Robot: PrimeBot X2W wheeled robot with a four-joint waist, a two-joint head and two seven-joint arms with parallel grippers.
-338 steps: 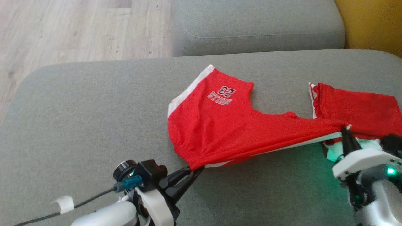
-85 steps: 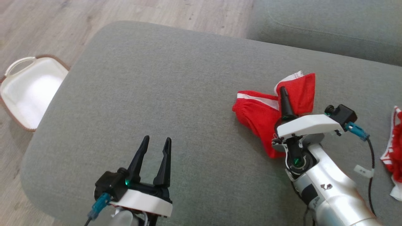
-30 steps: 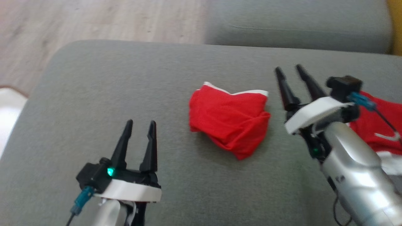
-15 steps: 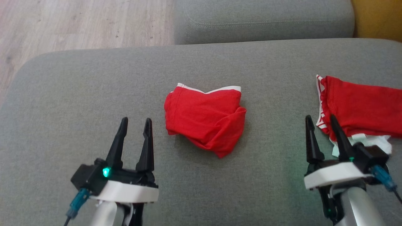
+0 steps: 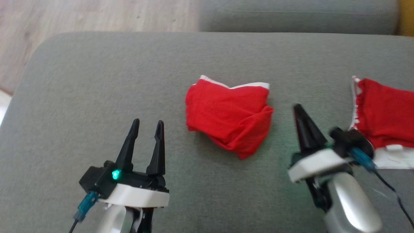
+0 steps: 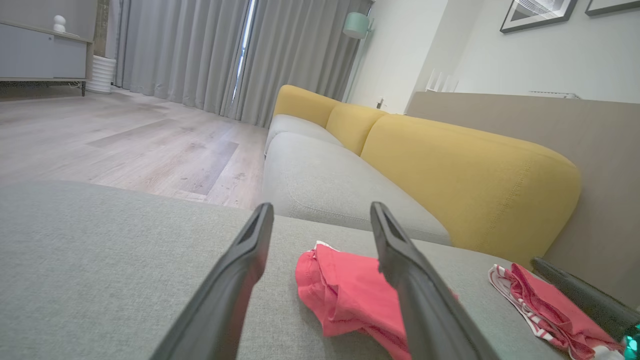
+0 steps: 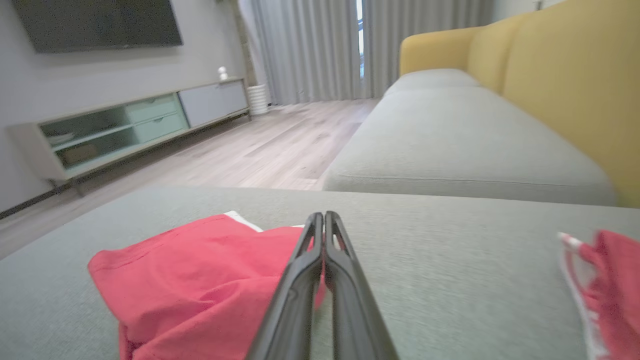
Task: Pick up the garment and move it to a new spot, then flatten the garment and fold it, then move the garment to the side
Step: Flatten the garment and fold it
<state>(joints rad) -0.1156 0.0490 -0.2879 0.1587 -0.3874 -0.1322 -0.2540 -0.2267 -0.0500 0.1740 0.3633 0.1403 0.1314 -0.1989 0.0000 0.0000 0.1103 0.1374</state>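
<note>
Head view: left gripper (image 5: 147,121) spread wide, empty; right gripper (image 5: 296,107) pinched together, holding nothing, near the folded red garment (image 5: 229,115) lying mid-cushion. Bare grey seat cushion (image 5: 97,81) stretches leftward.

Silver forearm (image 5: 349,207), white wrist plate (image 5: 136,197), black tapered fingers (image 5: 129,144).

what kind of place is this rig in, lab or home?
Probably a home living room, or a mock-up of one: a grey sofa with yellow back cushions, a wall TV above a low media cabinet, floor-length curtains and wood flooring.
</note>
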